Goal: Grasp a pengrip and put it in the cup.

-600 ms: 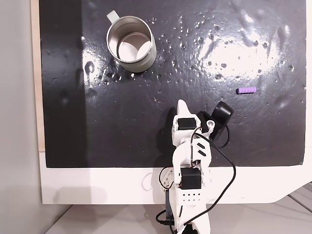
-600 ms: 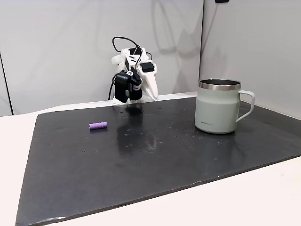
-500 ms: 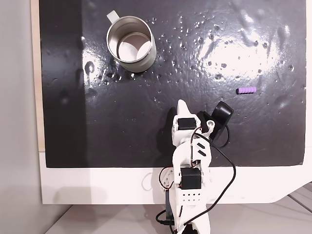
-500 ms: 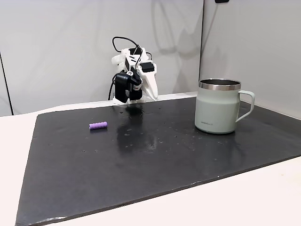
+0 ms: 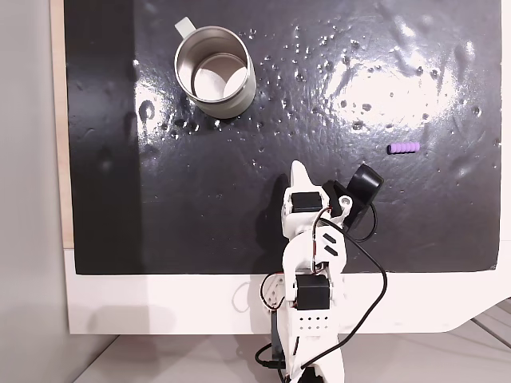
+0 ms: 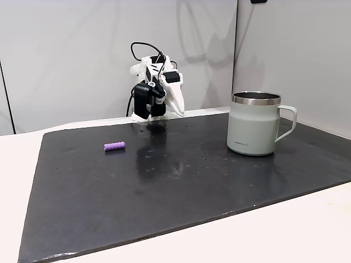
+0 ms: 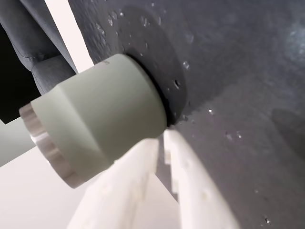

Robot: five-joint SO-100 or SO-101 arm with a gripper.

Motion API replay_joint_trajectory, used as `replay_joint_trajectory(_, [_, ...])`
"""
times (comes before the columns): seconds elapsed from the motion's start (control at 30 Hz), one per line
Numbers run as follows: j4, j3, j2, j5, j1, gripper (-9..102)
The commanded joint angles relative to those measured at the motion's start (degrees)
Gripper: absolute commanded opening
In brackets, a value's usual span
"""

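The pengrip is a tiny purple ridged tube lying on the black mat, alone at the right of a fixed view from above and at the left of a fixed side view. The cup is a pale green mug with a silver rim, upright and empty, at the upper left from above and at the right from the side. My white gripper is folded back near the arm's base, shut with nothing in it, far from both. In the wrist view the fingertips point toward the cup.
A black mat with shiny droplets covers most of the white table. The arm's base stands at the mat's near edge from above. A pale wall stands behind the arm in the side view.
The wrist has shifted very slightly near the base. The pengrip and the cup have not moved.
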Motion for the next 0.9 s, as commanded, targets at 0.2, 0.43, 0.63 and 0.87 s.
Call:
replay_joint_trajectory(0.2, [2.02,-6.5,1.23,-1.41,0.44,0])
replay_joint_trajectory(0.43, [9.58,-24.17,-9.49,-1.32,-0.62,0])
replay_joint_trajectory(0.63, [18.37,-44.38,-22.85,-2.29,2.11,0])
replay_joint_trajectory(0.87, [32.52,-65.92,-36.47,-7.21,5.62,7])
